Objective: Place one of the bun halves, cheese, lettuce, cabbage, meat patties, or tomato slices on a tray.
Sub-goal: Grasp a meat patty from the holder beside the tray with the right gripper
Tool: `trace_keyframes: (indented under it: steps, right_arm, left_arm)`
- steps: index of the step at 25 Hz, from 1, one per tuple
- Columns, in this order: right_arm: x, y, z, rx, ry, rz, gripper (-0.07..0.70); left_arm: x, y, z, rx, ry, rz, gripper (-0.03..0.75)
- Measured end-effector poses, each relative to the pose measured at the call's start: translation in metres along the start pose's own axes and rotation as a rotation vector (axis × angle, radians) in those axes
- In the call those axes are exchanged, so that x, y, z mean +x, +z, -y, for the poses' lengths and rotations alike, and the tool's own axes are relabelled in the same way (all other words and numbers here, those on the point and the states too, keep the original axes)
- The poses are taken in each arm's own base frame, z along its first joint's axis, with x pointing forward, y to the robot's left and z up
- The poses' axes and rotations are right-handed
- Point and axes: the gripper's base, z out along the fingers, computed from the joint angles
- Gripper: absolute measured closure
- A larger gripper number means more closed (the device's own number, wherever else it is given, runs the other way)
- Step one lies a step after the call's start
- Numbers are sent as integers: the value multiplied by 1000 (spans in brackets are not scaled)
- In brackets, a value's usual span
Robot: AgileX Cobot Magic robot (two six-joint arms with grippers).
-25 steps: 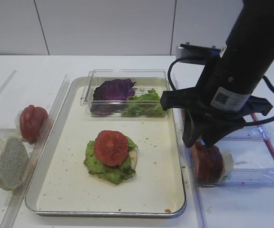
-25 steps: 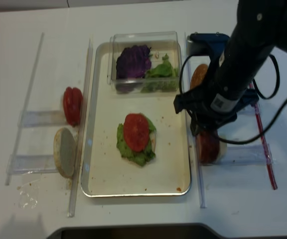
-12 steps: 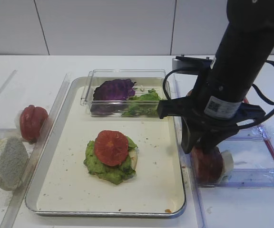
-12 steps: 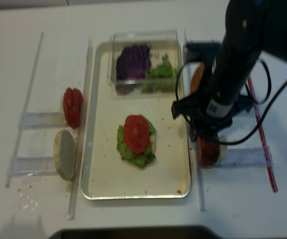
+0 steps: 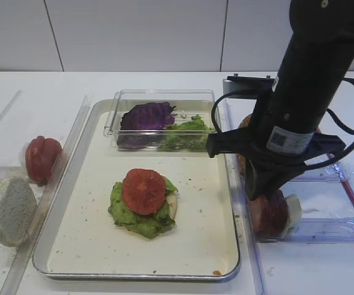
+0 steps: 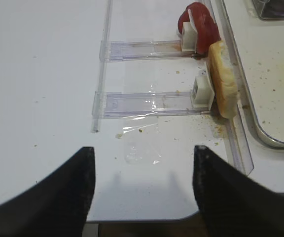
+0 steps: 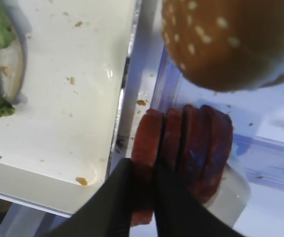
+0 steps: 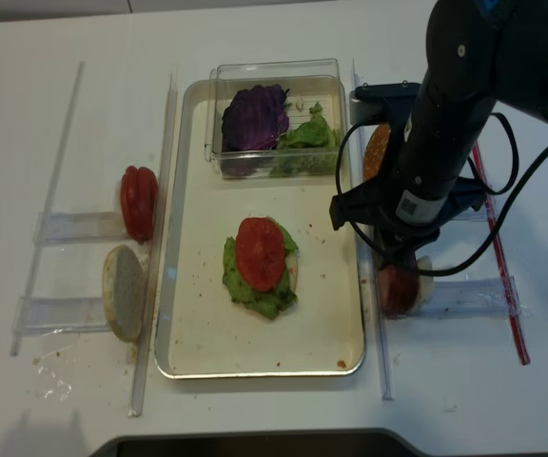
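Several meat patties (image 7: 191, 143) stand on edge in a clear rack right of the tray (image 5: 195, 221). My right gripper (image 7: 144, 170) reaches down from above and is shut on the leftmost patty (image 7: 147, 138), one black finger on each face. On the tray lies a bun half (image 5: 173, 206) topped with lettuce (image 5: 125, 212) and a tomato slice (image 5: 143, 190). A sesame bun half (image 7: 230, 39) stands just behind the patties. Left of the tray are more tomato slices (image 5: 42, 158) and another bun half (image 5: 11, 210). My left gripper (image 6: 142, 187) hangs open over bare table.
A clear plastic box (image 5: 165, 95) at the tray's far end holds purple cabbage (image 5: 146, 117) and green lettuce (image 5: 186, 135). Clear plastic racks (image 6: 147, 49) and long rails run along both sides of the tray. The right arm's cable loops over the right rack.
The right gripper has come down onto the patty stack and its jaws have closed on the leftmost patty. Nothing else has moved.
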Motion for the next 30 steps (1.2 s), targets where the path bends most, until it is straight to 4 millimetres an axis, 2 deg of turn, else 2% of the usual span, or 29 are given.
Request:
trace_keyframes:
  steps: [3,30]
  right_arm:
    - [1,0,0,5,-14,-7,521]
    - [2,-8,-3,-5,-44,-35,527]
  left_arm:
    - [0,0,0,0,0,0,300]
    - [0,0,0,0,0,0,300]
